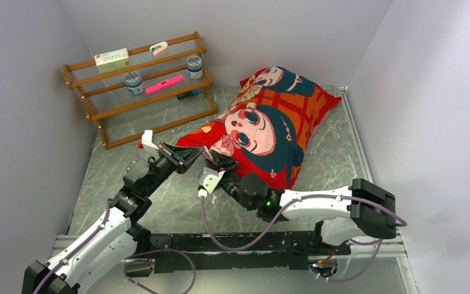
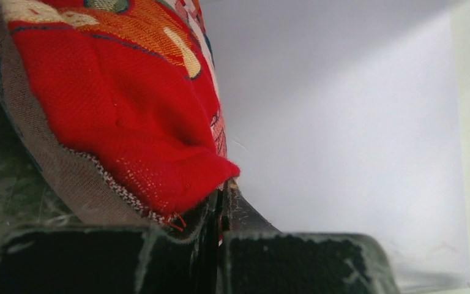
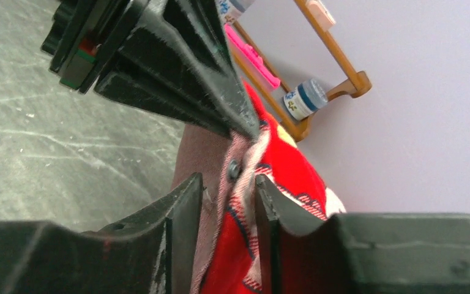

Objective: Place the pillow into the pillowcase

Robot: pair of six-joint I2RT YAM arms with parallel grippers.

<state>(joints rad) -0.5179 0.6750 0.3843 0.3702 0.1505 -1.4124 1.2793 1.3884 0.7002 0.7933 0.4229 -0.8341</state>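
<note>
Lying between right fingers point(image 3: 180, 245): pillowcase point(image 1: 269, 122) edge.

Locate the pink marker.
Top view, far left: the pink marker lies on the wooden rack's middle shelf, between the left jar and the right jar.

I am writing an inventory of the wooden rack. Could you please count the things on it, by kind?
Jars: 2
Markers: 2 (one pink, one dark)
Box: 1
Pink-white item, too small to identify: 1
Total: 6
</note>
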